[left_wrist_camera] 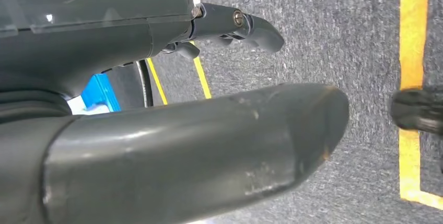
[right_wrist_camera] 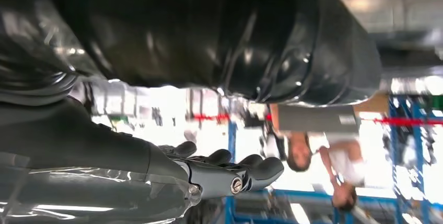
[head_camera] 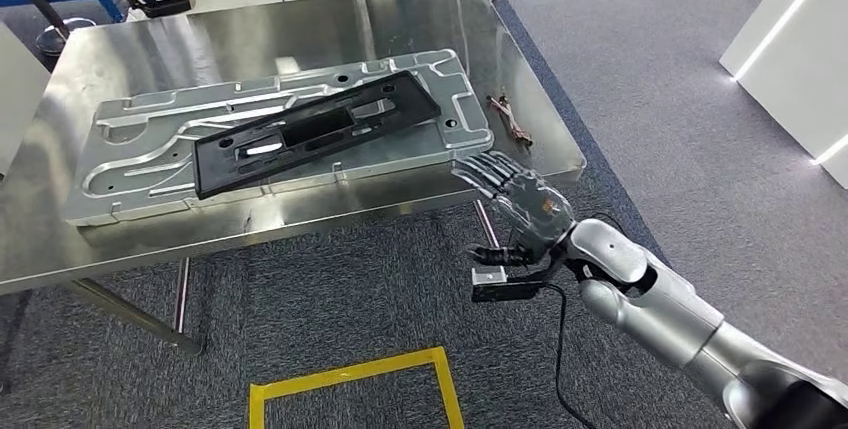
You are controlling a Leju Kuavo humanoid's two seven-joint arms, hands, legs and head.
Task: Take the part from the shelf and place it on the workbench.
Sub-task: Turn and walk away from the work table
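Part set down on tabletop, robot hands empty.
Head view: black part flat on grey tray on tabletop; right robot hand spread wide at near edge, liable to clip it. Left wrist view: left robot hand holding nothing, above floor. Right wrist view: fingers loosely apart.

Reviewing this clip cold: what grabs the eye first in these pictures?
The long black part lies slantwise on a silver moulded tray across the steel workbench. Just off the bench's near right corner, the right hand hangs open and empty, fingers spread. On the carpet below, a yellow taped square stands out.
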